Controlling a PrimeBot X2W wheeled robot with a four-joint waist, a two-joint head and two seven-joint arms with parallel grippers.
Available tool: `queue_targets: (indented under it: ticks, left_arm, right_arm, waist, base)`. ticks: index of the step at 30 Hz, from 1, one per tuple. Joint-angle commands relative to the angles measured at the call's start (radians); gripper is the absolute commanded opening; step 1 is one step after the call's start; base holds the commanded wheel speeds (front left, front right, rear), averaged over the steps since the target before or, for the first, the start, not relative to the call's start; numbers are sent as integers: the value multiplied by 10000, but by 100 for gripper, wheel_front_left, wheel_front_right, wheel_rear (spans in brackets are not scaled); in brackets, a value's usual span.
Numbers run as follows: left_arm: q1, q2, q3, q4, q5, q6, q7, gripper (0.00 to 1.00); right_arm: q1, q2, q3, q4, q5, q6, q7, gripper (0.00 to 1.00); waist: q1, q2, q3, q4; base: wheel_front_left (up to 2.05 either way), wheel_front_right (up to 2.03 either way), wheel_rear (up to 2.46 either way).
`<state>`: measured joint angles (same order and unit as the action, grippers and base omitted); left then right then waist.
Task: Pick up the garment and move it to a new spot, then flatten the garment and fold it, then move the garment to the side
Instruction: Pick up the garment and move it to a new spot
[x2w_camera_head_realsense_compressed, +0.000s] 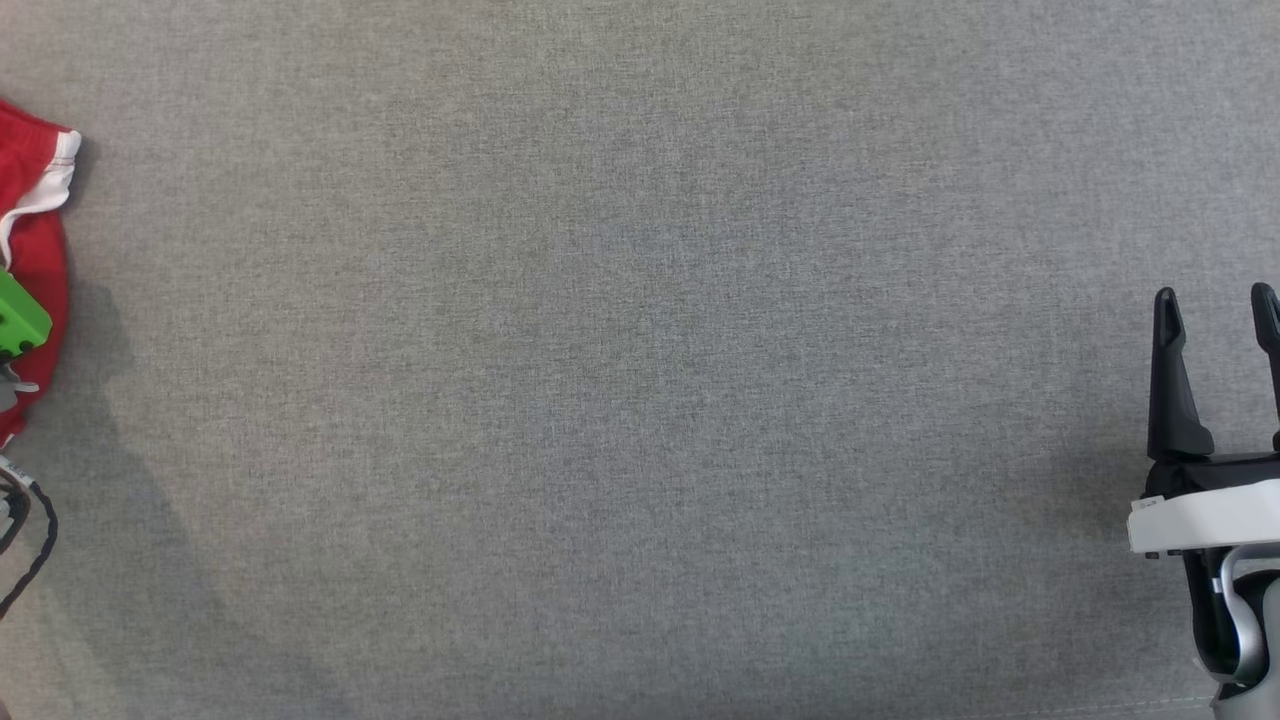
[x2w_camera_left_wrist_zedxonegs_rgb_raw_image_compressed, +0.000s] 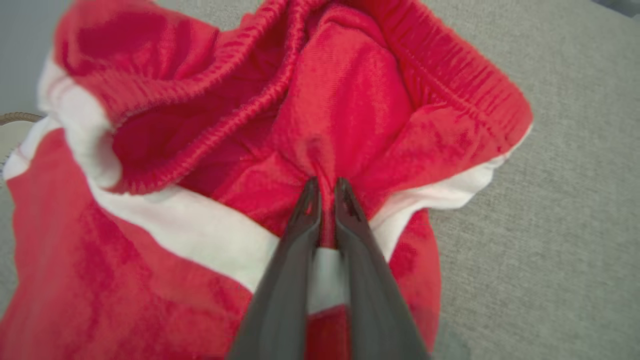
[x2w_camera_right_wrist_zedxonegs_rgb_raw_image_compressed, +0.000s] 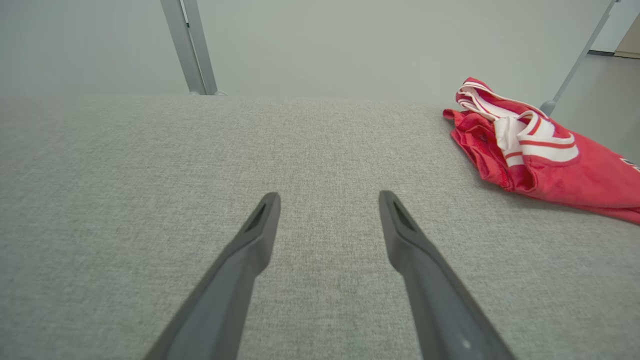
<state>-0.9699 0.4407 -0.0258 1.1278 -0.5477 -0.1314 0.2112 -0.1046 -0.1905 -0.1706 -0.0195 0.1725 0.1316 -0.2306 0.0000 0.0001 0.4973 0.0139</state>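
Left tool (x2w_camera_left_wrist_zedxonegs_rgb_raw_image_compressed: 326, 187): you have it clenched on the red fabric garment with white bands (x2w_camera_left_wrist_zedxonegs_rgb_raw_image_compressed: 350, 100). The two dark fingers (x2w_camera_left_wrist_zedxonegs_rgb_raw_image_compressed: 295, 250) stand nearly together. A narrow pinch of red cloth, with a bit of white band, is caught between them. From the left wrist view, the garment bunches up beyond and around the fingertips. A ribbed red hem curls over the top, and a white band runs across below it on both sides of the fingers. The cloth spreads mostly to that view's left; bare surface shows at its right.

Right tool (x2w_camera_head_realsense_compressed: 1215, 295): released, fingers spread wide, nothing between them. It hangs over the bare grey woven tabletop (x2w_camera_head_realsense_compressed: 640, 360) at the head view's far right.

Garment position: in the head view it (x2w_camera_head_realsense_compressed: 40, 250) sits at the far left edge, well apart from the right tool, with the whole bare tabletop between. A green block (x2w_camera_head_realsense_compressed: 20, 318) overlaps it there, and a black cable (x2w_camera_head_realsense_compressed: 35, 540) loops just below. In the right wrist view another red garment (x2w_camera_right_wrist_zedxonegs_rgb_raw_image_compressed: 545, 160) lies toward the upper right near the tabletop's far edge, well clear of the right tool (x2w_camera_right_wrist_zedxonegs_rgb_raw_image_compressed: 330, 197).
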Motion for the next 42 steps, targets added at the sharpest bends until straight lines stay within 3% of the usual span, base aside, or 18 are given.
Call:
queue_targets:
  ticks: [1, 16, 26, 32, 42]
  left_arm:
    - [0, 94, -62, 118, 63, 22, -175, 0]
    - [-921, 374, -974, -836, 525, 22, -3232, 0]
    - [-1817, 150, -2456, -3353, 424, 22, -3224, 0]
    - [-2034, -316, -3172, -4838, 341, 20, -2716, 0]
    - [-1249, -2110, -4282, -6002, 113, 92, -2351, 0]
  right_arm:
    - [-91, 24, 24, 2, -50, -20, 9, 100]
    - [-37, 327, 404, 684, 150, -20, -194, 100]
    - [-2, 806, 800, 1390, 342, -20, -339, 100]
    - [60, 1078, 923, 1580, 447, -20, -350, 100]
    - [146, 1315, 1001, 1540, 556, -20, -353, 100]
  waist:
    - [0, -1, -24, 4]
    - [0, -1, -1165, 124]
    - [0, -1, -2304, -586]
    - [0, -1, -2693, -1517]
    - [0, -1, -2832, -2574]
  base:
    - [0, 0, 0]
    - [0, 0, 0]
    - [0, 0, 0]
    - [0, 0, 0]
    - [0, 0, 0]
